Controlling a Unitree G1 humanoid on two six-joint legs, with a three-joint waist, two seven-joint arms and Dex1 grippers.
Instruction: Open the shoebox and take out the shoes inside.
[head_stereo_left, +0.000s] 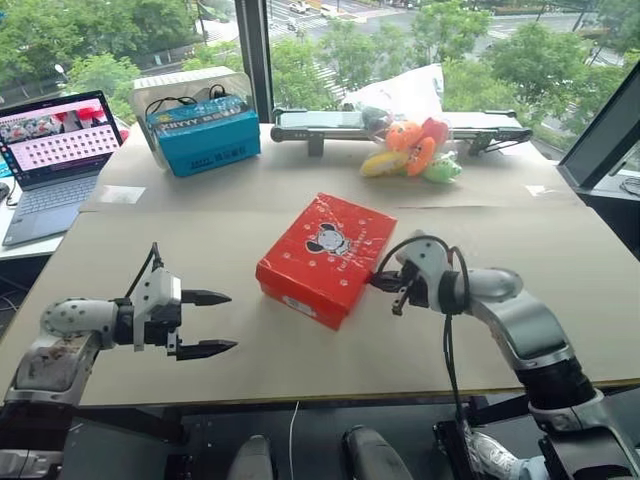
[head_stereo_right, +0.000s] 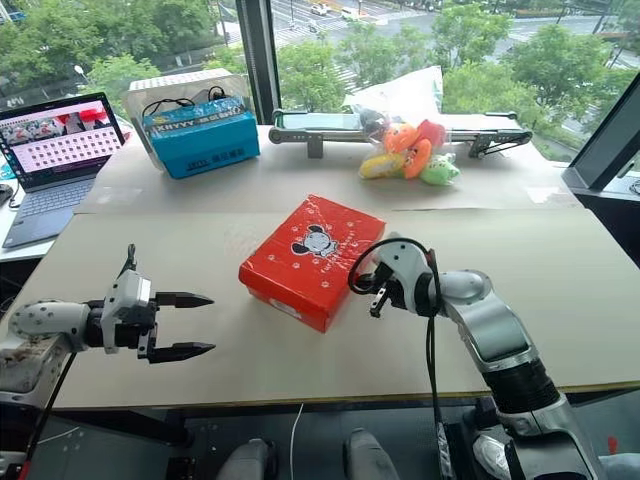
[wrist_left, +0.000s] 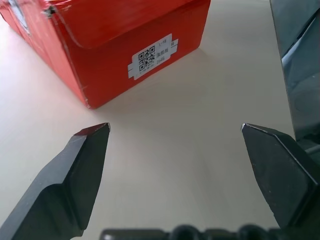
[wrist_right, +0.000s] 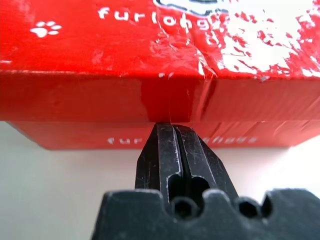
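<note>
We see red shoebox (head_stereo_left: 326, 258) lid down, mid-table. Right gripper (wrist_right: 174, 131) pinched closed, empty, tips at lower edge of lid flap on box's right side. Left gripper (head_stereo_left: 218, 322) wide open, left of box, apart.

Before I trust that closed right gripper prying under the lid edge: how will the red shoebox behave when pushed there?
The shoebox is cardboard with a creased, scuffed lid edge, so it will probably flex rather than stay stiff. It lies flat on smooth table paper, so it may slide, not tip. The right gripper sits shut at the lid seam; the left gripper stands open, apart.
</note>
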